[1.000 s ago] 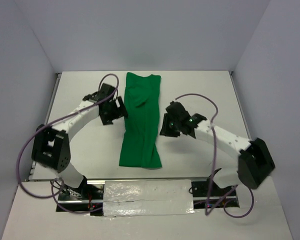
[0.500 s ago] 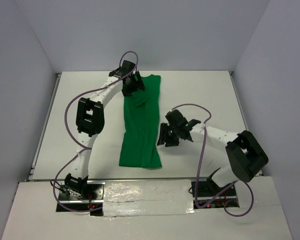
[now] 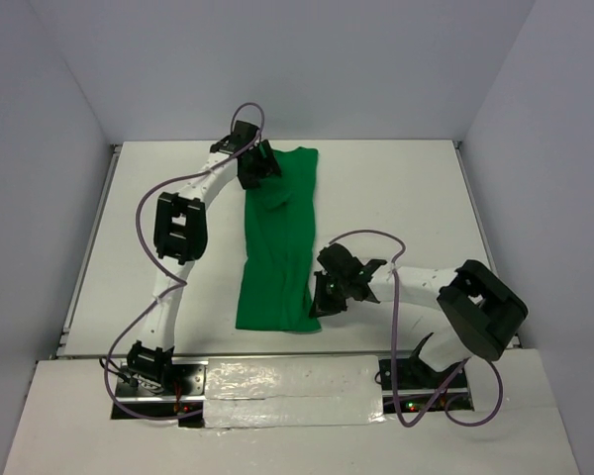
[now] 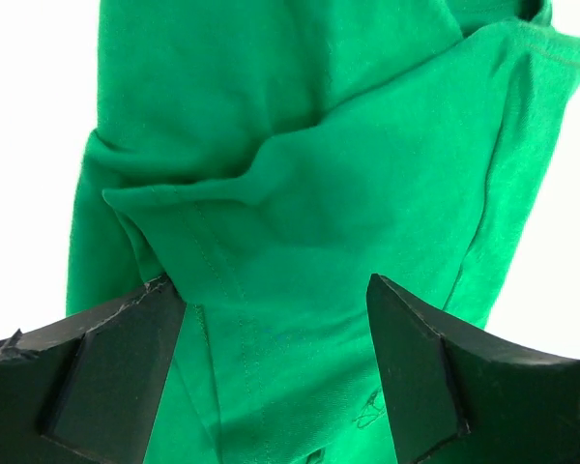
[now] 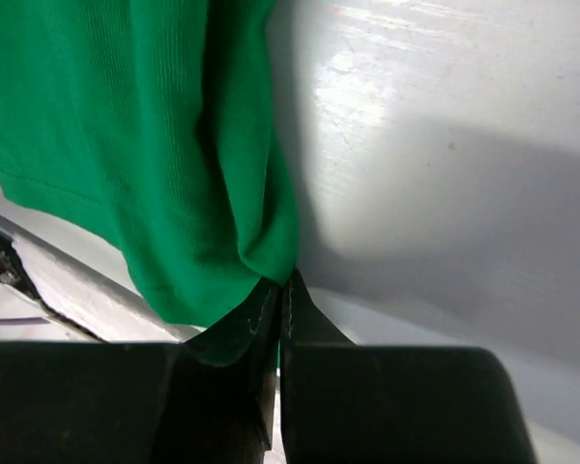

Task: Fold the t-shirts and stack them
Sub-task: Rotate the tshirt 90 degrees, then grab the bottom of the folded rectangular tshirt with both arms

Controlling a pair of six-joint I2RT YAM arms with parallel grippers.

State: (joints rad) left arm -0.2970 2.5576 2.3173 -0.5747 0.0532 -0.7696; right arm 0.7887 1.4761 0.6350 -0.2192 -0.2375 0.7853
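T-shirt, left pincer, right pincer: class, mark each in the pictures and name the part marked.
t-shirt point(image 3: 277, 252), top external view, middle of the folded body.
left pincer point(image 4: 271, 290), left wrist view, midway between its open fingertips.
right pincer point(image 5: 278, 290), right wrist view, closed fingertips at the t-shirt's corner.

Overhead, the left gripper point(image 3: 257, 163) covers the far left corner of the green t-shirt point(image 3: 277, 247). The right gripper point(image 3: 322, 297) covers its near right hem corner. Both sets of fingers are too small to make out there. In the left wrist view, the t-shirt point(image 4: 309, 193) runs off the top and bottom edges, and the 2 fingers point(image 4: 106, 358) are cut off below. In the right wrist view, the hem corner vanishes between pressed-together fingers point(image 5: 222, 358), and the t-shirt point(image 5: 126, 126) runs off the top and left.
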